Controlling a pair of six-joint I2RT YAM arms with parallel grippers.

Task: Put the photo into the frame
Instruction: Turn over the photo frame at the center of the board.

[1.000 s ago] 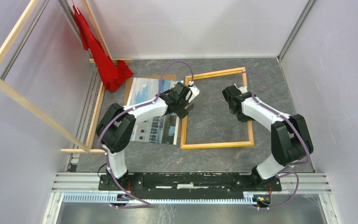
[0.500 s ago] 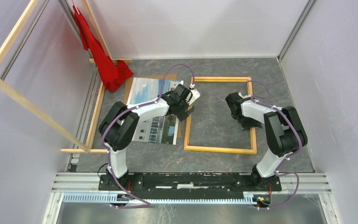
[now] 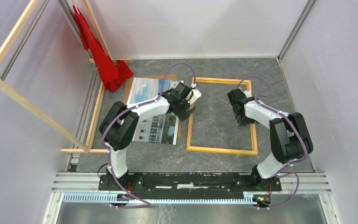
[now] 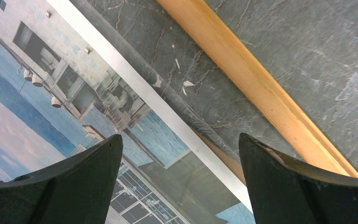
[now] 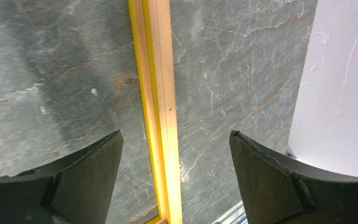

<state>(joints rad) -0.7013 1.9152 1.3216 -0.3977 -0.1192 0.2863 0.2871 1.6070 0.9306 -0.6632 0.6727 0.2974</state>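
The frame (image 3: 221, 150) is pale wood, yellow-edged; photo (image 3: 144, 88) blue sky, white-grey building; table (image 3: 219, 121) dark grey, veined; cloth (image 3: 109, 70), upper left, red.

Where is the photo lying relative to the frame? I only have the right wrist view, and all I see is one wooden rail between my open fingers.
Observer: The photo lies picture side up, left of the frame and outside it.
Operator: Does its edge touch the frame?
Observer: No. The left wrist view shows a strip of bare table between the photo's edge and the frame's left rail.
Operator: What is the left hand doing?
Observer: The left hand is open, holds nothing, and is above that edge of the photo.
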